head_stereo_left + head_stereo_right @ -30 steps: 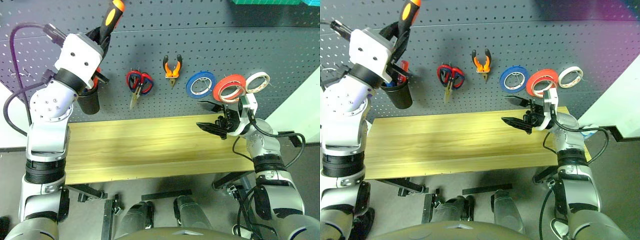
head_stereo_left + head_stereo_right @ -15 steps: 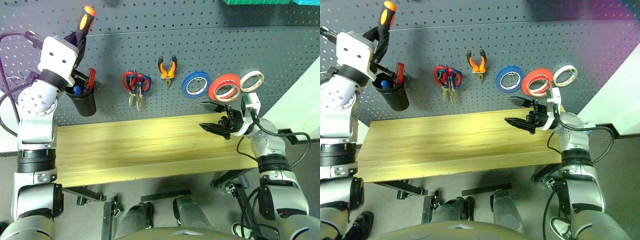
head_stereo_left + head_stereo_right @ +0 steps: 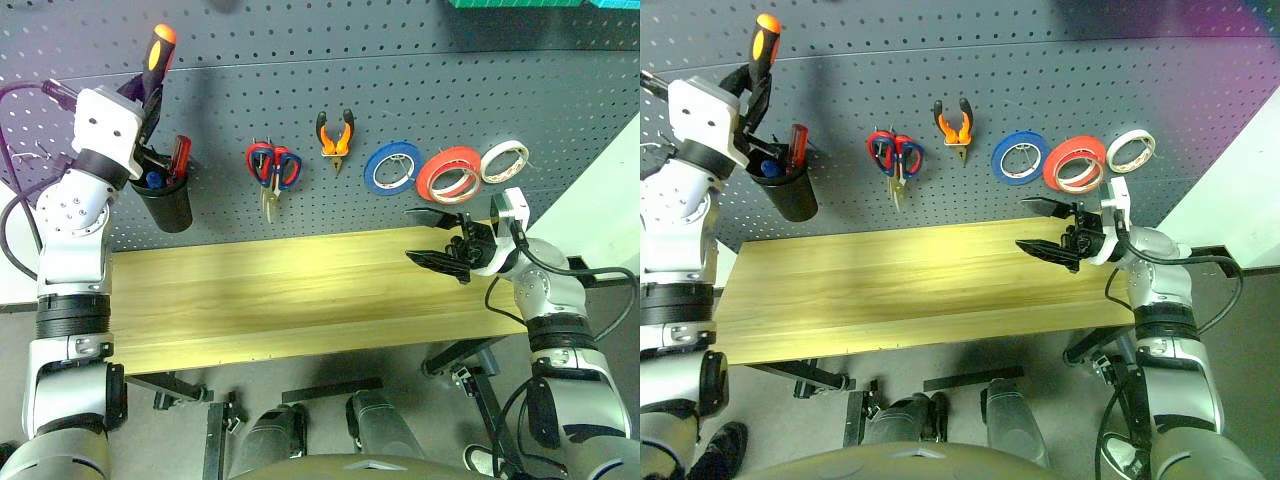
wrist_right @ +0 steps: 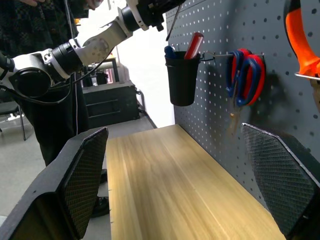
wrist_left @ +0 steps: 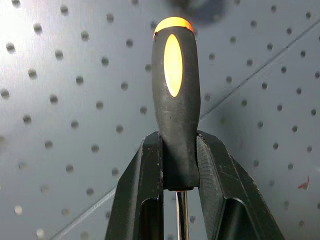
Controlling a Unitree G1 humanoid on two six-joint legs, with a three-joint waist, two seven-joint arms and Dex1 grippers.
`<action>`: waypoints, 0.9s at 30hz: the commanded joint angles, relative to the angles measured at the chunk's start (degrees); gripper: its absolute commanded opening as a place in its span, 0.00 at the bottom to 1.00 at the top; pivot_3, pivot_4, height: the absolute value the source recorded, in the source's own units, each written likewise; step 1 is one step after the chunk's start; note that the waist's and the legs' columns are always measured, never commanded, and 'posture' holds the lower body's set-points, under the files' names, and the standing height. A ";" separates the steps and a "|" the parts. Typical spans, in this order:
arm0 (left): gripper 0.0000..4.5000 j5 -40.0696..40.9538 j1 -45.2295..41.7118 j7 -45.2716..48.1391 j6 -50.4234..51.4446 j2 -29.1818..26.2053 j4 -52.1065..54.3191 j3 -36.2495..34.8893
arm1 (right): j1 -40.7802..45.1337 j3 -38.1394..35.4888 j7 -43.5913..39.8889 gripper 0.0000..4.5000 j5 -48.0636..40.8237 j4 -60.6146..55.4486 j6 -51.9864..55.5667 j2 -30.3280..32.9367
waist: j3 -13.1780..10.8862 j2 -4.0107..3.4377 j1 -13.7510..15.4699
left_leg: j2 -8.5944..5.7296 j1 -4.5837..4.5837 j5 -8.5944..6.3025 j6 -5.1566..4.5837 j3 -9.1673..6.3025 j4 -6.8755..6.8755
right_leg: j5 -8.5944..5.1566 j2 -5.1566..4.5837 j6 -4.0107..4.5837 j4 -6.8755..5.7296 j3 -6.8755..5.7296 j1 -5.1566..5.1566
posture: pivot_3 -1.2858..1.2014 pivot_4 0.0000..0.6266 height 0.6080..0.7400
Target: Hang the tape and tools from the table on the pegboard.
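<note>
My left gripper (image 5: 179,165) is shut on the orange-and-black screwdriver (image 3: 158,52). It holds the tool handle-up against the pegboard (image 3: 420,90), just above a black cup (image 3: 170,205). The red-orange tape (image 3: 430,175) hangs on a hook at the right. The orange-handled pliers (image 3: 337,140) hang in the middle. Scissors (image 3: 273,166) with red and dark handles hang to their left; I cannot tell the pairs apart. My right gripper (image 3: 410,235) stands open over the right end of the table (image 3: 260,295), holding nothing.
The cup holds a red screwdriver (image 3: 178,155) and a blue-handled tool. A blue tape roll (image 3: 378,170) and a white one (image 3: 487,160) flank the red-orange ring. A person in dark clothes (image 4: 50,120) stands beyond the table's left end.
The left gripper has carried the screwdriver left and slightly down, from right of the cup to above it. The right gripper has stayed put and open. The camera has shifted.
</note>
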State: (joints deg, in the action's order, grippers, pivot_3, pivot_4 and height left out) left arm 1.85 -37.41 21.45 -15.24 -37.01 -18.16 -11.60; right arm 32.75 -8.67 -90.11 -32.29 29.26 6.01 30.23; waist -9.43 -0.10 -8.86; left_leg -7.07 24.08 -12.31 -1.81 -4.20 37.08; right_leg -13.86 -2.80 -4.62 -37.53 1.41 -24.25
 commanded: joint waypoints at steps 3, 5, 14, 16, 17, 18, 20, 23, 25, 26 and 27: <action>0.13 0.83 -2.09 -0.25 -4.33 0.70 -4.26 -0.57 | -0.37 -1.39 0.37 1.00 -1.19 -3.50 1.31 1.18 | -0.20 -0.03 0.01 | 0.00 0.01 0.00 -0.01 0.00 -0.01 | 0.00 -0.01 0.00 0.02 0.00 -0.01 | 0.42 0.32 1.00; 0.13 0.68 -3.07 -0.17 -5.51 1.25 -6.33 -0.23 | -0.64 -1.56 0.56 1.00 -1.32 -4.09 1.72 1.28 | -0.34 -0.05 0.01 | 0.00 0.03 -0.01 -0.02 0.00 -0.01 | 0.00 -0.02 0.00 0.03 0.00 -0.01 | 0.41 0.33 1.00; 0.13 -0.56 -4.90 -0.35 -9.19 2.09 -12.67 1.46 | -1.95 -2.08 1.36 1.00 -1.52 -5.96 2.59 1.55 | -0.89 -0.12 -0.09 | 0.00 0.25 -0.05 -0.09 0.00 -0.03 | 0.00 -0.03 0.00 0.14 0.00 -0.19 | 0.41 0.34 1.00; 0.13 -0.15 -3.00 -0.68 -8.72 2.34 -11.16 1.22 | -2.30 -2.14 1.44 1.00 -1.63 -6.47 2.74 1.64 | -0.99 -0.15 -0.13 | 0.00 0.28 -0.05 -0.09 0.00 -0.04 | 0.00 -0.03 0.00 0.15 0.00 -0.22 | 0.41 0.34 1.00; 0.13 0.20 -1.66 -0.82 -8.29 2.50 -9.55 0.97 | -2.47 -2.16 1.42 1.00 -1.68 -6.61 2.84 1.70 | -1.00 -0.16 -0.17 | 0.00 0.29 -0.05 -0.09 0.00 -0.05 | 0.00 -0.03 0.00 0.15 0.00 -0.23 | 0.41 0.34 1.00; 0.13 0.49 -0.45 -0.92 -7.86 2.59 -7.92 0.75 | -2.58 -2.18 1.42 1.00 -1.67 -6.62 2.86 1.74 | -1.01 -0.18 -0.18 | 0.00 0.28 -0.05 -0.09 0.00 -0.07 | 0.00 -0.03 0.00 0.16 0.00 -0.23 | 0.41 0.33 1.00; 0.13 0.83 1.35 -1.32 -6.82 2.60 -5.29 0.27 | -2.63 -2.26 1.41 1.00 -1.65 -6.47 2.83 1.76 | -1.02 -0.20 -0.16 | 0.01 0.28 -0.05 -0.09 0.00 -0.10 | 0.00 -0.03 0.00 0.17 0.01 -0.23 | 0.41 0.33 1.00; 0.13 1.04 4.81 -2.91 -4.68 2.52 -0.76 -1.21 | -2.35 -2.29 1.37 1.00 -1.43 -5.80 2.50 1.67 | -1.03 -0.21 -0.17 | 0.01 0.28 -0.05 -0.09 0.00 -0.09 | 0.00 -0.03 0.00 0.17 0.01 -0.23 | 0.41 0.33 1.00; 0.13 1.05 7.32 -4.06 -3.02 2.76 2.98 -2.11 | -1.85 -2.14 1.32 1.00 -1.31 -5.38 2.42 1.52 | -1.03 -0.21 -0.14 | 0.01 0.27 -0.05 -0.09 0.00 -0.10 | 0.00 -0.03 0.00 0.17 0.01 -0.22 | 0.42 0.33 1.00; 0.13 1.16 8.32 -4.74 -2.07 2.98 4.51 -2.62 | -1.56 -2.09 1.23 1.00 -1.30 -5.07 2.45 1.45 | -1.03 -0.21 -0.13 | 0.01 0.27 -0.05 -0.09 0.00 -0.10 | -0.01 -0.03 0.00 0.17 0.01 -0.23 | 0.42 0.33 1.00; 0.13 1.23 8.97 -5.20 -1.29 3.14 5.59 -2.97 | -1.33 -2.05 1.16 1.00 -1.29 -4.82 2.47 1.41 | -1.03 -0.21 -0.10 | 0.01 0.28 -0.05 -0.09 0.00 -0.10 | -0.01 -0.03 0.01 0.18 0.01 -0.23 | 0.42 0.32 1.00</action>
State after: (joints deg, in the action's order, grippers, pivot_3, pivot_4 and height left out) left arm 2.00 -28.75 17.64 -17.59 -33.51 -15.65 -12.28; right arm 29.84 -9.70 -88.67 -32.79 24.96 9.12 31.17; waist -10.46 -0.31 -8.96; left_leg -7.06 24.35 -12.37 -1.91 -4.20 36.98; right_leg -13.87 -2.83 -4.62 -37.34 1.42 -24.48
